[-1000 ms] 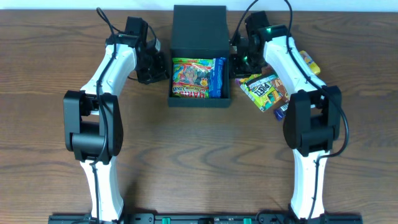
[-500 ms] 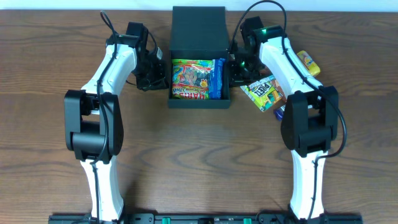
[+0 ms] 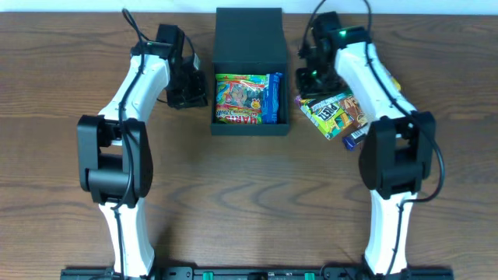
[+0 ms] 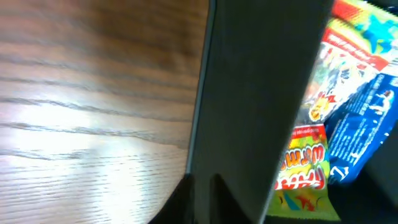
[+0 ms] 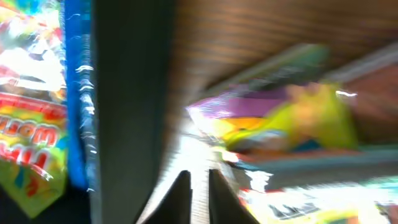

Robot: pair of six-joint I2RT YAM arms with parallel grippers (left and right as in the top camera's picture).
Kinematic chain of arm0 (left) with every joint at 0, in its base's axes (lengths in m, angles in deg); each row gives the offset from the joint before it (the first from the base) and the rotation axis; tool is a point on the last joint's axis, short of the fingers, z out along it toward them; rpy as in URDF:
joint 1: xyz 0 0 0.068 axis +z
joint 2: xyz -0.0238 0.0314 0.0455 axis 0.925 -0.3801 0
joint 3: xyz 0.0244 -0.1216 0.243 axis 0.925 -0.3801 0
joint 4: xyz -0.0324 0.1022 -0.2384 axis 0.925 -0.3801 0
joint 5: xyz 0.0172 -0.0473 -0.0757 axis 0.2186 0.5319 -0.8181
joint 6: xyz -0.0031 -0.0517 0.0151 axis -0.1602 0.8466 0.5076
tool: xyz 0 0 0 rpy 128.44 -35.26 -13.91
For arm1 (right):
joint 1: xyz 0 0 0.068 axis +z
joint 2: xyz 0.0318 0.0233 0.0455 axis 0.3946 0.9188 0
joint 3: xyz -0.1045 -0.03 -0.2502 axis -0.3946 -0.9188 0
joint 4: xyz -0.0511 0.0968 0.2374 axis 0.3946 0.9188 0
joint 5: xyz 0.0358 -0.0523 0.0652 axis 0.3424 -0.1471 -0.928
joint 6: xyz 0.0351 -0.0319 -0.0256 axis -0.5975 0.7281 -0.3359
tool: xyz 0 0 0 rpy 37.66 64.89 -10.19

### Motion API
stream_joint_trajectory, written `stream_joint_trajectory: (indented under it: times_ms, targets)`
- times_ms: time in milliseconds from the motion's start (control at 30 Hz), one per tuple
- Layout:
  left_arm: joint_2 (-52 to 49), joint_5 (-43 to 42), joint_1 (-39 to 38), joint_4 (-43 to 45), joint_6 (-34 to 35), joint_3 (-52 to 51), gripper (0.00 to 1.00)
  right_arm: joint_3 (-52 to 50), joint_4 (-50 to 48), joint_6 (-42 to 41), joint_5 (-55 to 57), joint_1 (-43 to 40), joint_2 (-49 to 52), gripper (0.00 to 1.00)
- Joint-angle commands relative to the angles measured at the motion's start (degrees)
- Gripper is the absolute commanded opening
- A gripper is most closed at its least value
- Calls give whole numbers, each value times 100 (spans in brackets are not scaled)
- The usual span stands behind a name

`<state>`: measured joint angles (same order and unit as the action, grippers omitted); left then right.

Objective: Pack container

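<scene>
Narrowly parted and empty, the left gripper (image 4: 202, 202) and right gripper (image 5: 199, 190) flank the container (image 3: 249, 35) at upper centre; loose snack packets (image 3: 334, 115) crowd its right side.

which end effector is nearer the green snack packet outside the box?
Right. The right end effector hangs beside the green packet; the left end effector is beyond the container.

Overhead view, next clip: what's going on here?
Two arms are packing the dark container, open with its lid flap laid back. A gummy packet and a blue packet already lie inside. The left end effector sits by its left wall, the right end effector by its right wall. More packets wait on the table beside the right arm.
</scene>
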<state>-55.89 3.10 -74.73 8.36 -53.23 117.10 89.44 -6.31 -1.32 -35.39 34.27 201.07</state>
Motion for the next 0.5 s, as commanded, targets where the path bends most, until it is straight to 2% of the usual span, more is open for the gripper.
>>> stream_joint_trajectory:
  times_ms: [0, 100, 200, 300, 467]
  targets:
    - [243, 179, 83, 9, 39, 173, 41, 107, 125, -765, 269, -254, -168, 31]
    - [243, 179, 83, 74, 37, 173, 52, 107, 313, -1683, 214, -369, -168, 41]
    - [243, 179, 83, 155, 37, 173, 54, 107, 385, -2570, 219, -398, -168, 57]
    - [243, 179, 83, 219, 37, 173, 57, 107, 382, -3174, 256, -398, -168, 60]
    - [243, 181, 83, 262, 33, 173, 60, 107, 382, -4033, 935, -387, -151, 62]
